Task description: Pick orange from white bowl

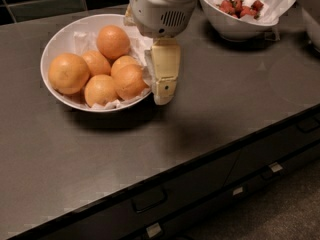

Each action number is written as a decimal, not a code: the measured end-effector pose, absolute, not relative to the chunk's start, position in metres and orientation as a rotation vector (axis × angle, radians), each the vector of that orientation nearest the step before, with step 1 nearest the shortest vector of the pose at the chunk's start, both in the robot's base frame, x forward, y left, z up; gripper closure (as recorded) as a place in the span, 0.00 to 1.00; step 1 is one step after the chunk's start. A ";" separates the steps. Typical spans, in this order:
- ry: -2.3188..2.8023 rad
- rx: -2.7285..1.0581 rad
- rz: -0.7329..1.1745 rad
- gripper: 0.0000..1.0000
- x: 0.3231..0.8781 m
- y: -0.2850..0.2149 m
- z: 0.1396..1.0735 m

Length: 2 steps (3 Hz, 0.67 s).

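Holding the gripper (163, 95) well above the right rim of the white bowl (59, 40), pointing downward; not showing from this angle whether apart or together. Leaving the orange (68, 73), largest and palest, lying against the bowl's left side, with smaller oranges (129, 81) between. Risking, probably, clipping the rim and tipping the bowl, snagging the crumpled paper lining (81, 36), or closing on a nearer, smaller fruit instead.

A deep white bowl (234, 28) with red berries (240, 6) on paper (278, 5) stands far right on the dark surface (100, 159), right of the pincer (163, 92) hanging over its far middle; drawers (150, 200) lie below.
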<state>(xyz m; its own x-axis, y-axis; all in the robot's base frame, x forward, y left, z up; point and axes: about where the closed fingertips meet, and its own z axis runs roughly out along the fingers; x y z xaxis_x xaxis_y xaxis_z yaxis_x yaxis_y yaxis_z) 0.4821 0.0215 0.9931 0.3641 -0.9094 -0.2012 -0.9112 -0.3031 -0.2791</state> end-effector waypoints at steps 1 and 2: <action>1.565 -2.294 0.006 0.00 0.485 0.032 0.995; 1.481 -2.362 0.005 0.00 0.495 0.063 0.997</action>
<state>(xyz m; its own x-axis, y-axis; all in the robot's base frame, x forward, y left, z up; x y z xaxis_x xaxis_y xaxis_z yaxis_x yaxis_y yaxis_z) 0.4951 0.0631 0.9967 0.4530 -0.8717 -0.1869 -0.8731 -0.3913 -0.2910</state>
